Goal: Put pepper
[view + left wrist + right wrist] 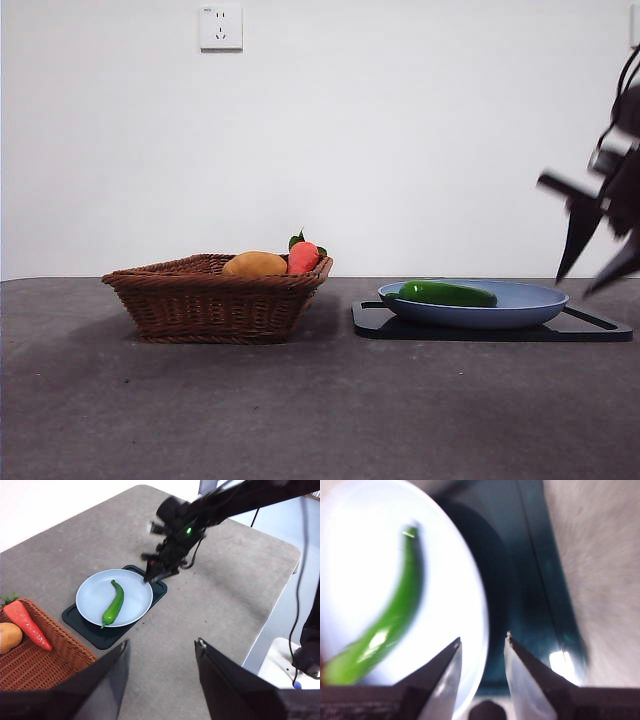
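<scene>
Desk [320,410]: nearest the front cam; grey, bare across the near strip, open room along the whole front edge. Left wrist view shows a rounded far corner and bare surface beside the tray.
Basket [215,298]: brown wicker, left of centre, sits flat on desk, apart from tray w/ a narrow gap between.
Basket contents: yellow-orange fruit [254,265] and red-orange carrot [302,257] w/ green leaves, side by side, both showing above the rim.
Tray [600,326]: dark, flat, right of basket; its ends show past the plate.
Plate [530,300]: blue, on the tray, reaching past the tray's long edges.
Pepper [447,293]: glossy dark green, lying flat inside the plate toward the basket side, curved, one end at the rim in left wrist view [113,605]. Nothing touching it.
Right gripper [598,250]: enters front view high at the right edge, blurred, above the plate's outer rim and not touching it. Left wrist view puts it [155,572] over the plate/tray edge on the side away from the basket.
Right fingers [445,672]: parted w/ a narrow gap, nothing between them; plate rim and tray seen past the tips. Pepper [385,630] off to one side of them, blurred.
Left gripper [160,652]: high above the desk, well back from plate and basket.
Left fingers [112,672]: part open, empty.
Wall [400,130]: white, w/ socket [221,27] above the basket.
</scene>
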`<state>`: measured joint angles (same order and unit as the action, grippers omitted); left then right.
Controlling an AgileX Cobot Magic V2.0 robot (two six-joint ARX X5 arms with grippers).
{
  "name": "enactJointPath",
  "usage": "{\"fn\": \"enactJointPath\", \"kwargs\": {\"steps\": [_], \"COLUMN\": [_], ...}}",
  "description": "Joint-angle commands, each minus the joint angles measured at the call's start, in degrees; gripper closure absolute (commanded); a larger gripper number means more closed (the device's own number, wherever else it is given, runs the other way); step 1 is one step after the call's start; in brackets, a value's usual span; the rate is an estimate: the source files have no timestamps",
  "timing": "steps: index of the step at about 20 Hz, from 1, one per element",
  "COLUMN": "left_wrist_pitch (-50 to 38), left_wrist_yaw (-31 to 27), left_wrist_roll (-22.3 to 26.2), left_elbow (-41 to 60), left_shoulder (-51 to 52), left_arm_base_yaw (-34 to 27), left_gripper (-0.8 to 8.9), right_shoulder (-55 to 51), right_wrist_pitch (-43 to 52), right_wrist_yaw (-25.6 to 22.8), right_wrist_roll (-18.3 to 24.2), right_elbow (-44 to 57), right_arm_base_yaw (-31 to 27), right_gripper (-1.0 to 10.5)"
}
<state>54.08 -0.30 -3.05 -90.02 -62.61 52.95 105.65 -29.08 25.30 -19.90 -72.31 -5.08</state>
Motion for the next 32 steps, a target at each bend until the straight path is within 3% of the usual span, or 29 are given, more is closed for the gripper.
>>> {"fn": "enactJointPath", "kwargs": {"steps": [1,5,11,17,19,21,23,32], "left_wrist_pitch": [-0.3,-0.3,1.6,3.1,3.5,4.5,4.9,3.5], "left_wrist_yaw": [-0.8,-1.6,-1.6,-1.6,-1.6,-1.6,-1.6,-1.2], "left_wrist_roll": [-0.1,-0.1,0.1,0.1,0.1,0.1,0.1,0.1], "left_elbow": [-1.3,-1.3,-1.3,-1.3,-1.3,-1.3,-1.3,-1.3], "left_shoulder": [-0.5,-0.5,-0.6,-0.6,-0.6,-0.6,-0.6,-0.6], "left_arm_base_yaw": [0.6,0.6,0.6,0.6,0.6,0.6,0.6,0.6], "left_gripper": [5.81,5.81,5.81,5.83,5.97,7.11,8.10,8.05], "right_shoulder": [-6.0,-18.4,-36.1,-49.4,-52.5,-55.0,-56.4,-56.8], "right_wrist_pitch": [-2.9,-14.3,-32.2,-42.7,-44.7,-46.0,-46.5,-46.2], "right_wrist_yaw": [-0.1,0.3,0.3,0.3,0.3,0.3,0.3,0.0], "right_wrist_roll": [3.8,11.5,18.4,19.1,19.4,21.2,21.3,17.8], "right_elbow": [-1.2,-1.2,-1.2,-1.2,-1.2,-1.2,-1.2,-1.2], "right_arm_base_yaw": [-0.9,-0.7,4.8,12.8,14.9,16.2,16.8,16.8], "right_gripper": [7.9,7.9,7.9,8.0,8.6,9.5,9.4,9.4]}}
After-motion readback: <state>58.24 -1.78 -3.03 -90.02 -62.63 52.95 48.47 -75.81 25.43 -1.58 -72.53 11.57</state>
